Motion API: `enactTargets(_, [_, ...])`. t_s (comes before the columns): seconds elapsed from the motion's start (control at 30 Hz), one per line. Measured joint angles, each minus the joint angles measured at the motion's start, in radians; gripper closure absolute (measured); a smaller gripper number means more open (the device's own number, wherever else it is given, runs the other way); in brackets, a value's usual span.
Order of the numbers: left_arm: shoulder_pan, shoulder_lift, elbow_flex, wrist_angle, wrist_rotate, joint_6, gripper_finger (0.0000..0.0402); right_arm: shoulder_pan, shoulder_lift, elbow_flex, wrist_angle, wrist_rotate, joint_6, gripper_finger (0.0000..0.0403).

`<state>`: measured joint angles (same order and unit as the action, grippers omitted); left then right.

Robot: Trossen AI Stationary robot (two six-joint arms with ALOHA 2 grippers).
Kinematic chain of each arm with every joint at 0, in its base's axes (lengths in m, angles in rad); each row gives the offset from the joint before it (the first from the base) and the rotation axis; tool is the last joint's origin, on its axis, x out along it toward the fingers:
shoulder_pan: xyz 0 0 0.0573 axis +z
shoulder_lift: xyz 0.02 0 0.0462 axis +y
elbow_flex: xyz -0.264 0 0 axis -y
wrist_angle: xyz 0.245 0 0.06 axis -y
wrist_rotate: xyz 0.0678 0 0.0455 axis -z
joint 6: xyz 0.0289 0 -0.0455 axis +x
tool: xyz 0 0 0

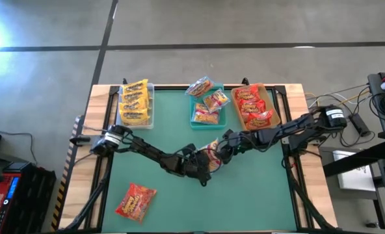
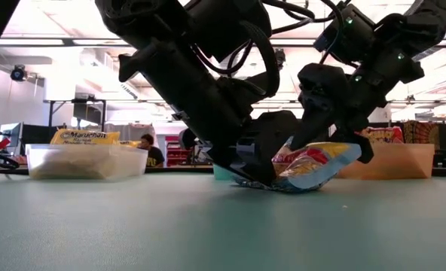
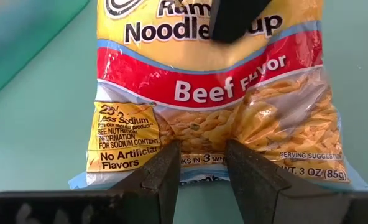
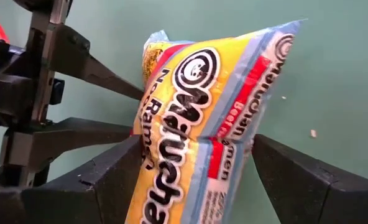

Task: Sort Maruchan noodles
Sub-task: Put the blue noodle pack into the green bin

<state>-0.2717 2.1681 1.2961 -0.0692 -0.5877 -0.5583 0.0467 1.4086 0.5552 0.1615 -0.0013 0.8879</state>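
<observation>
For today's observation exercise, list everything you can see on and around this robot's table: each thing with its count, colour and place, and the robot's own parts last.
Beef noodle packet: one, yellow with red band, table centre, between both grippers.
Red packet: one, red and yellow, lying loose near the table's front left corner.
Clear bin: one, back left, holding yellow packets, count unclear.
Teal bin: one, back centre, holding multicoloured packets, about three.
Tan bin: one, back right, holding red packets, count unclear.
Table: one, green top.
Person: one, far behind the table.
Left gripper: dark, pinching the beef packet's edge.
Right gripper: dark, open, straddling the same packet.
</observation>
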Motion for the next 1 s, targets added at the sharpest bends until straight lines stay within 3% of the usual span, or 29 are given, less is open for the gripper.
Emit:
enactTargets(0.7, [0.005,0.002,0.0,0.024,-0.019,0.0,0.0285,0.001,0.119,0.0,0.181,-0.056,-0.002,0.0113])
enactTargets(1.0, [0.006,0.002,0.0,0.038,-0.031,-0.001,0.0285,0.001,0.12,0.0,0.185,-0.056,-0.009,0.0171])
